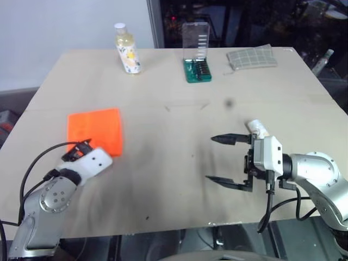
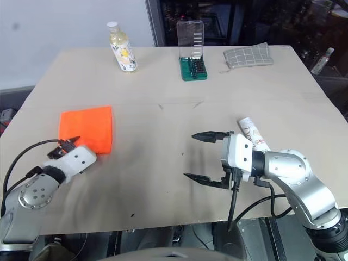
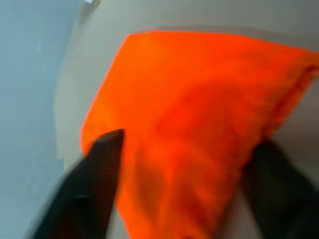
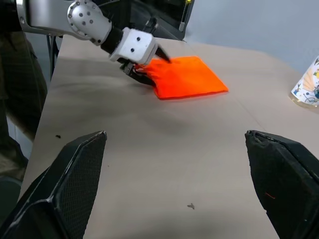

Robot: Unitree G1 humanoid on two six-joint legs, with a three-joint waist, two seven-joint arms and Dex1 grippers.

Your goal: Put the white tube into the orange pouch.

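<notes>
The orange pouch [image 1: 95, 130] lies flat at the left of the head views, a soft, roughly square fabric bag with a matte weave and rumpled folds along its near edge. I judge it light and floppy: it will sag and bunch under any pinch, so the place to take it is the near hem, where an opening could be lifted. My left gripper [image 1: 80, 147] sits at that near edge, its black fingers [image 3: 94, 174] straddling the cloth on either side in the left wrist view. They look partly drawn in around the fabric, but I cannot tell whether they have actually pinched it.

The white tube [image 2: 252, 132] lies on the tan tabletop [image 1: 179, 98] at the right of the head views, just behind my right gripper [image 1: 228, 160]. It is a small smooth plastic squeeze tube, probably light, slick and a little squashy, so I would take it across the middle of its body rather than at the cap. My right gripper stands spread wide and holds nothing, its fingers pointing toward the pouch.

Along the far edge of the table stand a yellowish bottle [image 1: 128, 50], a green screwdriver bit case [image 1: 196, 68] with a clear lid, and a folded grey checked cloth [image 1: 251, 57].
</notes>
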